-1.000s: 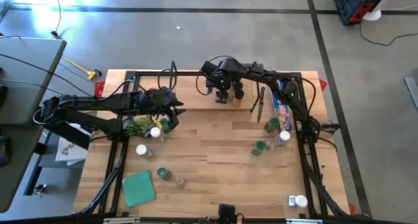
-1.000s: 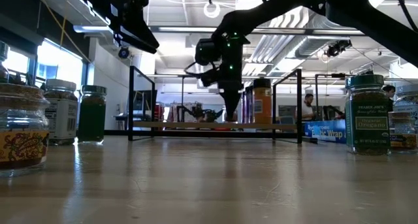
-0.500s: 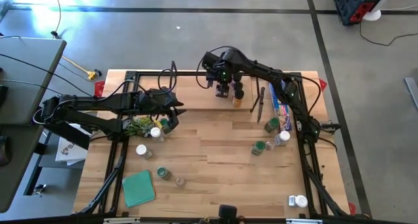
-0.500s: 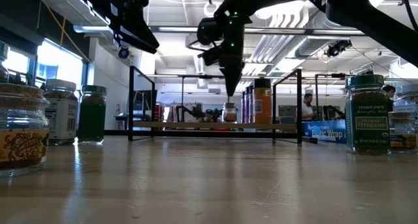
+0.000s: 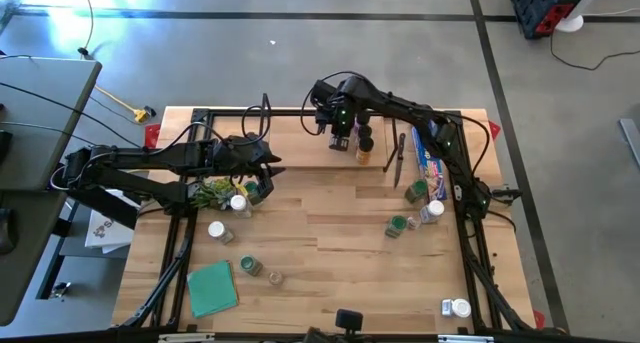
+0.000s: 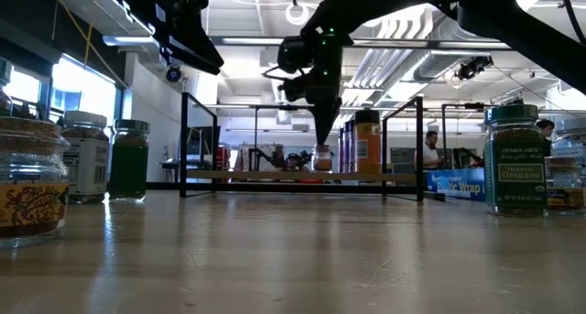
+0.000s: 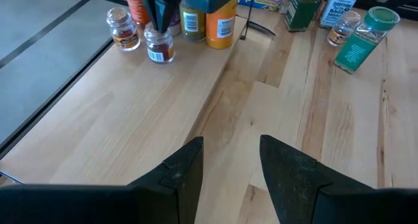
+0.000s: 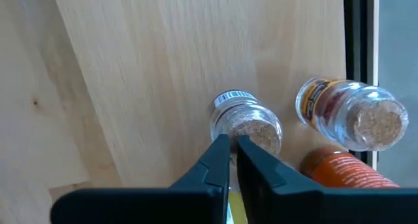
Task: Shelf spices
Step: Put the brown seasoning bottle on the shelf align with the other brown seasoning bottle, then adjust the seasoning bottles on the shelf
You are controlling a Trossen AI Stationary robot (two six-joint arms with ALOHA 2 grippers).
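Observation:
The shelf (image 5: 300, 148) is a light board with thin black end frames at the table's far side. On it stand a small cork-lidded jar (image 8: 251, 127), a second cork-lidded jar (image 8: 353, 116) and an orange jar (image 6: 367, 140). My right gripper (image 6: 322, 140) points down, shut, right over the small jar (image 6: 320, 158). My left gripper (image 7: 232, 142) waits open above the table's left part, with nothing between its fingers. More spices stand in groups at the left (image 5: 240, 203) and the right (image 5: 415, 191). My right gripper's shut fingertips (image 8: 222, 145) point down at the small jar's cork lid (image 8: 256, 127), and I cannot tell whether they touch it. The jar stands upright on the shelf board.
A long blue box (image 5: 430, 153) lies at the far right beside the shelf. A flat teal square (image 5: 212, 287) lies near the front left, with two jars (image 5: 250, 266) beside it. One jar (image 5: 455, 307) sits at the front right corner. The table's middle is bare wood.
My right gripper has let go of the small jar, risen straight up off it and shut its fingers. The jar stays upright on the shelf board where it was set.

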